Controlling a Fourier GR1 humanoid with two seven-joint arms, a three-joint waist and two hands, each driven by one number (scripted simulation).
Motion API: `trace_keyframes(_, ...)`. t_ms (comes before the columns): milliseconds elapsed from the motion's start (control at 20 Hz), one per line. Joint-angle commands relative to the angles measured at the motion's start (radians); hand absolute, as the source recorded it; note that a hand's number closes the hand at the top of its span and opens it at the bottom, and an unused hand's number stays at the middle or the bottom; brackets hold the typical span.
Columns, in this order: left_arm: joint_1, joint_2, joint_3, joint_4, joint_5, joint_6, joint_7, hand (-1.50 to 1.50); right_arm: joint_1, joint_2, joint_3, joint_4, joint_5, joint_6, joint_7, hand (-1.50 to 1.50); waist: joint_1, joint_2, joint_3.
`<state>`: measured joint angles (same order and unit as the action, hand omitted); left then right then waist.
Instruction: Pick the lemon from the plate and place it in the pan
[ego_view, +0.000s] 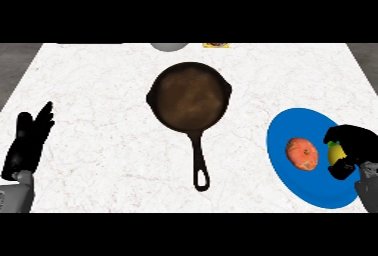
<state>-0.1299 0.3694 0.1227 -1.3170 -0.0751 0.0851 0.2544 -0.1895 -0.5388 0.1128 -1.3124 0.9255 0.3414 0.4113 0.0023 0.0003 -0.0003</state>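
On the blue plate (295, 180) at the near right of the counter (96, 90), the robot's right hand (353, 150) curls its fingers round the yellow lemon (334, 154), which sits on the plate's right part, mostly hidden. Just left of the lemon lies an orange fruit (303, 153). The dark pan (189, 96) stands in the middle, its handle pointing near. The left hand (28, 145) rests at the near left edge, fingers straight and up, holding nothing.

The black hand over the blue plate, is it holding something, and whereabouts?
The right hand curls round the yellow lemon on the plate, covering its right side. The left hand holds nothing.
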Motion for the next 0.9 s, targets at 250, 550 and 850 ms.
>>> trace_keyframes(250,0.039,-0.022,0.035,-0.008,-0.035,-0.018,-0.042,0.00,0.086,0.004,-0.060,-0.102,0.053,-0.009,-0.065,1.50,-0.006,-0.002,0.000)
trace_keyframes(550,-0.003,-0.024,0.008,-0.020,-0.033,-0.031,-0.011,0.00,-0.147,-0.056,-0.001,0.065,-0.026,-0.015,-0.472,1.50,0.048,0.014,0.004)
trace_keyframes(850,-0.037,-0.030,-0.006,-0.011,-0.036,-0.040,0.011,0.00,-0.300,-0.094,-0.037,0.119,-0.121,-0.115,-0.861,1.50,0.054,0.019,0.006)
